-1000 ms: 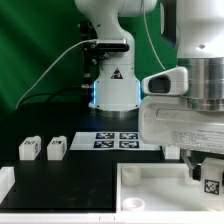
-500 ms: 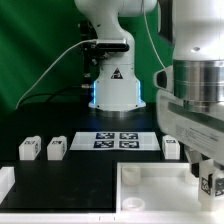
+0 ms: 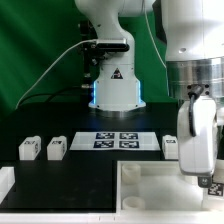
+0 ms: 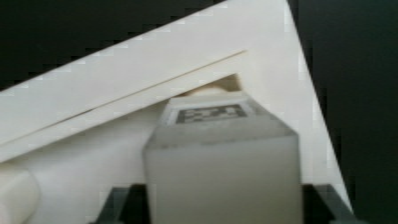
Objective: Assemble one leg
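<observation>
My gripper (image 3: 208, 176) is at the exterior view's right, low over the wide white rimmed panel (image 3: 150, 186). It is shut on a white blocky leg (image 3: 213, 187) whose tagged end shows below the hand. In the wrist view the leg (image 4: 217, 150) fills the gap between the two dark fingers (image 4: 128, 204) of the gripper (image 4: 217, 208), and its tagged end points into a corner of the panel (image 4: 107, 90). Whether the leg touches the panel I cannot tell.
Two more legs (image 3: 29, 149) (image 3: 56, 148) stand on the black table at the exterior view's left, and a third (image 3: 170, 146) behind the panel. The marker board (image 3: 115, 140) lies before the robot base. A white part (image 3: 5, 181) sits at the left edge.
The hand has turned about its axis over the panel's right end, from broadside to edge-on in the exterior view. It kept the leg and stayed low over the same corner.
</observation>
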Tool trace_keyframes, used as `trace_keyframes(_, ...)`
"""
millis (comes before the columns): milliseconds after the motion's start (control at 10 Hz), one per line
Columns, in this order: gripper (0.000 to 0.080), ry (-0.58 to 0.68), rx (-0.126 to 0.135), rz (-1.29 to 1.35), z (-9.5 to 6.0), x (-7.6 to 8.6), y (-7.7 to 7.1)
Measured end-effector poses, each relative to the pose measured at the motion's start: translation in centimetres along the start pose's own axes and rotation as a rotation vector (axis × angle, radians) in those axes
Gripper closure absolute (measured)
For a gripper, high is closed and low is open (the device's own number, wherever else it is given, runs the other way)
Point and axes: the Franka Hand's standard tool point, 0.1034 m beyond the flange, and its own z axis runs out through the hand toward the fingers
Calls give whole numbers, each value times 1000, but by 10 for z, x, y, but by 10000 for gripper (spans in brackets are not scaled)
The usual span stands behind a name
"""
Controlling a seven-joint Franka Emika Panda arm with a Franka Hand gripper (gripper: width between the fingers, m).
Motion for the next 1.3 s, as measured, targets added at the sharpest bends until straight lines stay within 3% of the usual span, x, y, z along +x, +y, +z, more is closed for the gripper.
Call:
trace_keyframes(200, 504, 5, 2, -21, 1, 0, 1)
trace_keyframes(300, 324, 6, 2, -21, 1, 0, 1)
trace_keyframes(400, 210, 6, 1, -21, 2, 0, 1)
trace_keyframes(500, 210, 4, 5, -25, 0, -1, 1)
trace_keyframes(600, 162, -9, 14, -41, -8, -3, 3)
trace_keyframes(900, 151, -42, 18, -48, -32, -11, 13)
trace_keyframes(1300, 151, -36, 13, -49, -27, -9, 14)
